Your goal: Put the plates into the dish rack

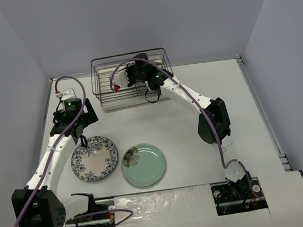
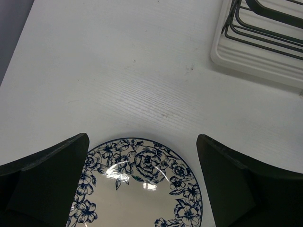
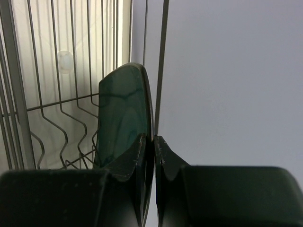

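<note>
The black wire dish rack (image 1: 105,100) with its cream tray stands at the back centre. My right gripper (image 1: 130,76) reaches into it, shut on the rim of the dark teal square plate (image 3: 120,118), held upright on edge among the rack wires (image 3: 57,104). My left gripper (image 1: 79,133) is open and empty, high above and beyond the far edge of the white plate with blue floral rim (image 1: 95,158). That plate lies flat between the fingers (image 2: 236,179) in the left wrist view (image 2: 137,189). The mint-green flower plate (image 1: 143,164) lies flat beside it. The grey deer plate is out of view.
Grey walls (image 1: 15,80) close in the table on the left, back and right. The rack's cream tray corner (image 2: 265,52) shows at the upper right of the left wrist view. The arm bases and cables sit at the near edge (image 1: 92,212).
</note>
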Tool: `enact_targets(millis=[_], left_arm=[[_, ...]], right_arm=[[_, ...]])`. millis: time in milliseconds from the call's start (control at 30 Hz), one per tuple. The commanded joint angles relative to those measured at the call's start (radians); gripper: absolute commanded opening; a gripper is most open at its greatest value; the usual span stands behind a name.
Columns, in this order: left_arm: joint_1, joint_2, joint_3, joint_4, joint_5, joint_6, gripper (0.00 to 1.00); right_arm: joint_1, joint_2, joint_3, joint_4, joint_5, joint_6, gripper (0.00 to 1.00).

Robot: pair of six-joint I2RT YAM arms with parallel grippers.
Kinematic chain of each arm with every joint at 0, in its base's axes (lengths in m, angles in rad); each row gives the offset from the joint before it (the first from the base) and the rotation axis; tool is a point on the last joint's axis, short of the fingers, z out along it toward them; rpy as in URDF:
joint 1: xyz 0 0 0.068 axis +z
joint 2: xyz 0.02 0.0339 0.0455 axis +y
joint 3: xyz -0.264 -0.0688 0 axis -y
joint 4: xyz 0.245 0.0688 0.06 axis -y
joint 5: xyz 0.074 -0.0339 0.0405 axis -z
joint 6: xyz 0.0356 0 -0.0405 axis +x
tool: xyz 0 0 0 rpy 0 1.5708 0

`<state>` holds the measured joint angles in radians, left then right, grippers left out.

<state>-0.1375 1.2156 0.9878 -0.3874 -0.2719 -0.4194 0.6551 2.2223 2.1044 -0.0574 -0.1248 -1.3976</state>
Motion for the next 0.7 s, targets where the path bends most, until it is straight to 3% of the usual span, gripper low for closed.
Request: enact_targets(millis=[0, 167, 433, 667], left_arm=[[-0.004, -0.008, 0.059, 0.013, -0.029, 0.021, 0.97], [-0.004, -0.008, 0.064, 0.005, -0.031, 0.021, 0.97], [-0.004, -0.003, 0.066, 0.001, -0.03, 0.019, 0.97], [-0.004, 0.005, 0.065, -0.002, -0.033, 0.018, 0.97]], right_arm=[[-0.067, -0.067, 0.066, 0.19, -0.036, 0.055, 0.0], [-0.126, -0.037, 0.125, 0.144, -0.148, 0.141, 0.0], [-0.155, 0.0, 0.098, 0.241, -0.218, 0.201, 0.0], [-0.136, 0.01, 0.093, 0.31, -0.266, 0.149, 0.0]])
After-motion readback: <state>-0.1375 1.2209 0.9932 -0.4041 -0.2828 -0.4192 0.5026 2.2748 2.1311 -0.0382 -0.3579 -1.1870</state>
